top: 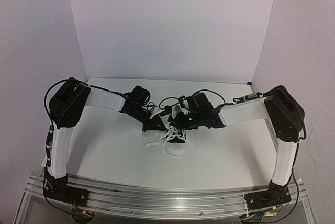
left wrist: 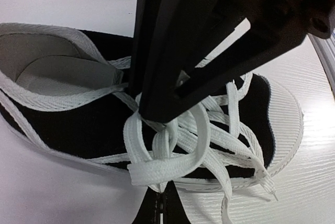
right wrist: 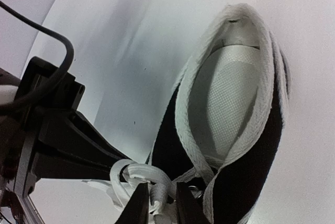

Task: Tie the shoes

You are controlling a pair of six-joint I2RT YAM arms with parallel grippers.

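Top view, sneaker [top: 176,140]: mid-table [top: 104,150], toe toward 6 o'clock. The left gripper [top: 155,124] is at its 10 o'clock and the right gripper [top: 182,122] at 1 o'clock, both meeting over the laces [top: 159,141].
Left wrist view, left gripper [left wrist: 164,199]: fingers together, apparently pinching the laces [left wrist: 172,145] to hold a loop.
Right wrist view, right gripper [right wrist: 158,203]: fingers slightly apart, lace between them.
Opening [right wrist: 230,93]: only the insole [right wrist: 233,109] inside.

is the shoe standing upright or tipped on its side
Upright: the sneaker rests on its white sole, its opening facing up.
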